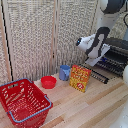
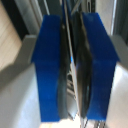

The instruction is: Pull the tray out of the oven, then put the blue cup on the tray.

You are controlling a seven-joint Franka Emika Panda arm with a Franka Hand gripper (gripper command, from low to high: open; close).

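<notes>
The oven [image 1: 119,50] stands at the exterior view's right edge with its front open. The tray [image 1: 106,69], a dark wire rack, sticks out of it toward the table's middle. My gripper [image 1: 95,61] is down at the tray's front edge. In the wrist view the two blue fingers [image 2: 50,70] stand close together, and my gripper [image 2: 72,65] is shut on a thin dark metal bar of the tray [image 2: 70,30]. The blue cup [image 1: 65,72] stands upright on the wooden table, apart from the gripper, toward the exterior view's left of the oven.
A yellow-red box [image 1: 80,78] stands upright between the cup and the oven. A red bowl [image 1: 48,82] sits beside the cup. A red plastic basket [image 1: 22,102] fills the front left corner. A slatted screen [image 1: 45,35] backs the table.
</notes>
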